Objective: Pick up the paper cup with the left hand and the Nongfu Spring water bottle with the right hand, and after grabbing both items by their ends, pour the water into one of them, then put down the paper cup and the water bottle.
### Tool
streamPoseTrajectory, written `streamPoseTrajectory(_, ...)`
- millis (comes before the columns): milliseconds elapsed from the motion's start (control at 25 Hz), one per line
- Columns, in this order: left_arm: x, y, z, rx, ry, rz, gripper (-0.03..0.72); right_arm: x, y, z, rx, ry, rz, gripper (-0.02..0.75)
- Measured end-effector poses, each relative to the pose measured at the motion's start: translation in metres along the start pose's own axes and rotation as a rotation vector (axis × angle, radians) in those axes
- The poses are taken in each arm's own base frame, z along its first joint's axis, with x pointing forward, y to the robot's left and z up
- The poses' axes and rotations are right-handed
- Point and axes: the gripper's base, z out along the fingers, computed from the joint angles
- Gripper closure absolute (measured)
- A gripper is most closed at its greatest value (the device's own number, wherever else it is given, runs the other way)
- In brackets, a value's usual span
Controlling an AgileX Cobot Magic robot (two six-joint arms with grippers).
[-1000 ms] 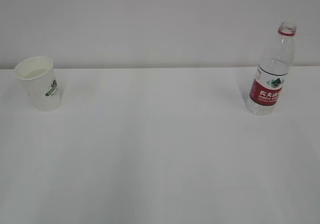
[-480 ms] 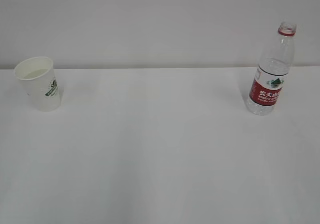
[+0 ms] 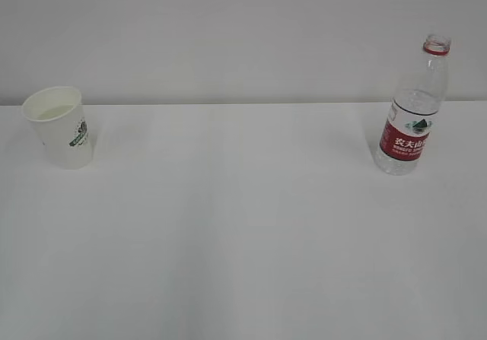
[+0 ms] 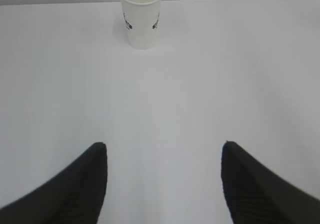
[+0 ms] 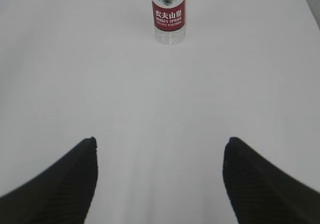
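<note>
Paper cup [image 3: 59, 126] stood upright at far left of the exterior frame, near the table's back edge; in my left wrist view it sat top centre, dead ahead of the left hand [image 4: 164, 156]. A pale pool showed inside it, likely water, though I could not be sure. Nongfu Spring water bottle [image 3: 413, 109] stood upright at far right, cap off, red label facing my right wrist camera, top centre there and straight ahead of the right hand [image 5: 159, 151].

Both hands had jaws spread wide and held nothing; each was well apart from its target. Neither arm appeared in the exterior frame.

I judged the layout deliberate: 1 object per arm, each lined up on its gripper's axis, the 2 kept well apart so the arms would not cross.

Table [image 3: 243, 241] was bare white between them; plain wall behind. Nothing stood in either approach path.
</note>
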Motion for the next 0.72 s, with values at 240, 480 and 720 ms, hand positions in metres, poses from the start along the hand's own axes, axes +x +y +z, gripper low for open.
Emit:
streamPoseTrajectory(240,0.0001,-0.0001,0.0001,0.001,0.001,-0.001,0.172,0.0013,0.0,-0.0016,0.0,-0.012,0.006,0.151)
streamPoseTrajectory(480,0.0001,-0.0001,0.0001,0.001,0.001,-0.001,0.172,0.0013,0.0,-0.0016,0.0,-0.012,0.007,0.15)
streamPoseTrajectory(720,0.0001,-0.0001,0.0001,0.001,0.001,-0.001,0.172,0.0013,0.0,-0.0016,0.0,-0.012,0.007,0.15)
